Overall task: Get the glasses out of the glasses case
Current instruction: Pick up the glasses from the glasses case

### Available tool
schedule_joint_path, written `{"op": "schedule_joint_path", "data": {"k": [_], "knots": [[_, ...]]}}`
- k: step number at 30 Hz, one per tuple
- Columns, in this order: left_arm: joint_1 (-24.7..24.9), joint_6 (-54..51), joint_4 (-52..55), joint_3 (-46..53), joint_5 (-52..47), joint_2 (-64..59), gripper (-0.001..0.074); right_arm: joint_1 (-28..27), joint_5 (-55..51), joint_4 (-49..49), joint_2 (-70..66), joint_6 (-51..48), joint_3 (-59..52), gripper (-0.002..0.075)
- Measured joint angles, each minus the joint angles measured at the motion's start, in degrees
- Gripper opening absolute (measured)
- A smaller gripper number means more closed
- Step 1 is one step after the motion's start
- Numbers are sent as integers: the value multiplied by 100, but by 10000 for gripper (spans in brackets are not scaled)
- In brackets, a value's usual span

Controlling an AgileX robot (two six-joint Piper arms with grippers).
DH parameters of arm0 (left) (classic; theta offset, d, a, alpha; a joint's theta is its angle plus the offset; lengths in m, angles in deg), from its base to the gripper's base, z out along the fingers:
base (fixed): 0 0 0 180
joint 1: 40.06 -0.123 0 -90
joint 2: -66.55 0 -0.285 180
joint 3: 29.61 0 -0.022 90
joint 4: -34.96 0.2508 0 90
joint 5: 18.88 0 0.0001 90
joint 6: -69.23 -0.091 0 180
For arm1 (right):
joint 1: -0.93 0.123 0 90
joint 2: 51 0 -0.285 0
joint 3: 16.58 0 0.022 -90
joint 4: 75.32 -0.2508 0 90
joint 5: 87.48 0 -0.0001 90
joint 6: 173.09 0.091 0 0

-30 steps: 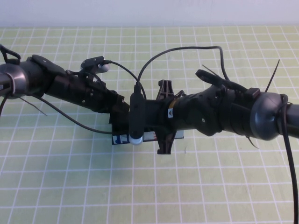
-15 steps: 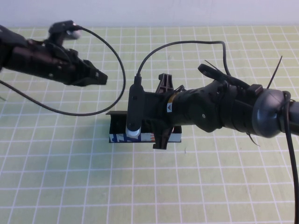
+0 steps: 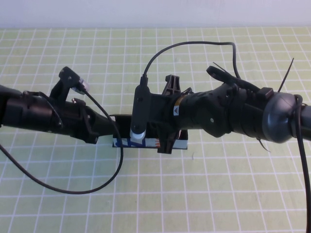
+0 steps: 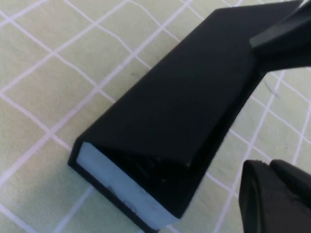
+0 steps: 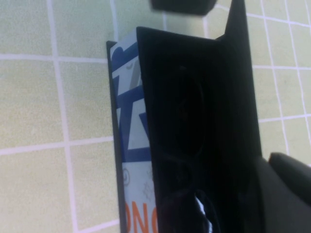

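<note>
Pale green tabletop (image 3: 204, 194) ruled in a white grid, stretching back to a plain white wall (image 3: 155, 12) along the far edge. Nothing else on the surface but the robot's own black cables (image 3: 104, 179), one looping off the left arm across the near-left squares, another arching high over the right arm.

On the left, left gripper (image 3: 108, 130) low over the table, its tip just at the left end of the rectangular black glasses case (image 3: 181, 143); from the high view, hard to say whether touching or merely beside. Its fingers stand together. From the left wrist camera, only a dark finger (image 4: 277, 199) in the corner, apart from the case (image 4: 175, 111), with the flat black lid and the pale end face filling the middle.

At the centre, the case lying with its long axis left to right, light-blue printed front side facing the robot, hinged lid raised behind. Most of it hidden under the right arm and its wrist camera (image 3: 140, 114).

From the right, right gripper (image 3: 167, 141) reaching across and down over the open case, jaws closed tight, the edge of the case's lid pinched between them. In the right wrist view, the black thick-framed glasses with dark lenses (image 5: 187, 160) lying inside the black interior, lengthwise along the case (image 5: 131, 145), barely distinguishable from the lining.
</note>
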Motion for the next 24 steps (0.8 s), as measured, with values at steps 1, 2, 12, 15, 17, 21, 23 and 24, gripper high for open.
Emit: {"op": "schedule_joint_path", "data": {"k": [1,2,12,15,17,21,23,24], "knots": [[0,-166,-116,28,27,-52,-4,0,0,-26,0,0,0,-8],[0,-331,-261,38,39,-112,-4,0,24,-36,0,0,0,-8],[0,-1597,-1283,38,161,-796,-4,0,76,-91,0,0,0,-8],[0,-1831,-1582,38,173,-907,-4,0,76,-191,0,0,0,-8],[0,-1928,-1718,38,212,-969,-4,0,76,-213,0,0,0,-8],[0,-1992,-1835,38,223,-1096,-4,0,76,-321,0,0,0,-8],[0,-2004,-1886,38,209,-1109,-4,0,76,-442,0,0,0,-7],[0,-2004,-1898,38,209,-1121,-4,-10,76,-506,0,0,0,-5]]}}
